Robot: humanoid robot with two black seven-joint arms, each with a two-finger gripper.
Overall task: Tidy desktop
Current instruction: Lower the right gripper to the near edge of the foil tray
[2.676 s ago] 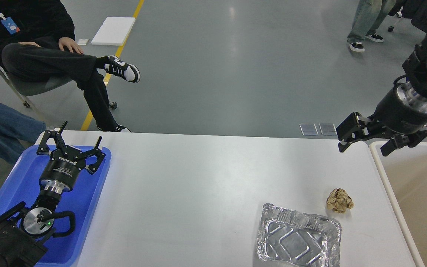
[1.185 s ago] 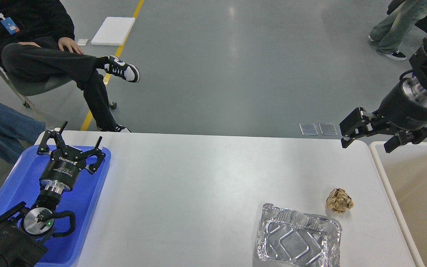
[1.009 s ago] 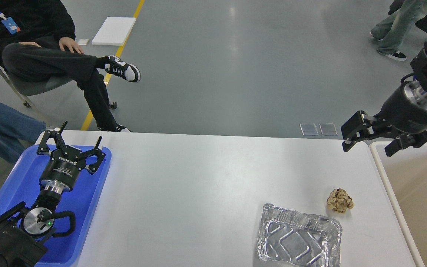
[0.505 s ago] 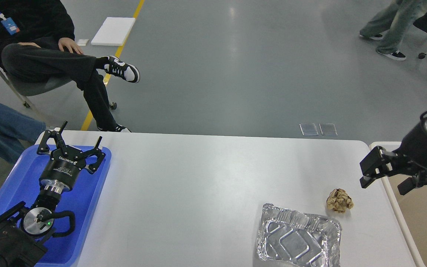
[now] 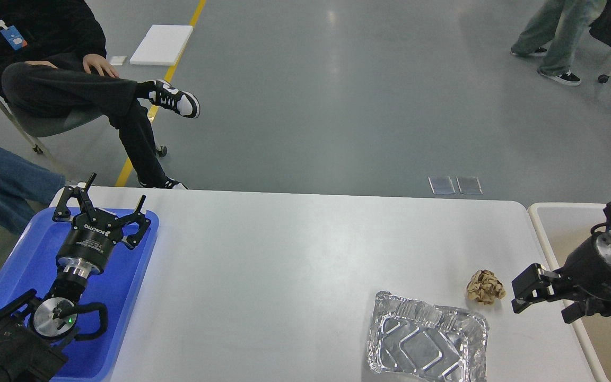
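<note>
- The large, smooth white rectangular tabletop [image 5: 295, 276] fills the middle of the head view, between a blue plastic tray [image 5: 24, 265] at its left end and a beige, white-rimmed bin [image 5: 549, 217] at its right end.
- Two loose items are counted on it: one crumpled brown paper ball [image 5: 486, 286] and, just beside it on the near side, one empty, crinkled aluminium foil container [image 5: 426, 345].
- The right gripper [image 5: 544, 302] is held well above the table at the right edge, near the paper ball but apart from it, its fingers spread and empty.
- The left gripper [image 5: 102, 212] is held over the blue tray, its fingers spread wide with nothing between them.
- The step in hand is judged to be the approach to the foil container.
- The next move is judged to call for the right fingers to be brought around the rim of the foil container and closed, and for the container to be carried over to the bin; the paper ball is not yet dealt with.
</note>
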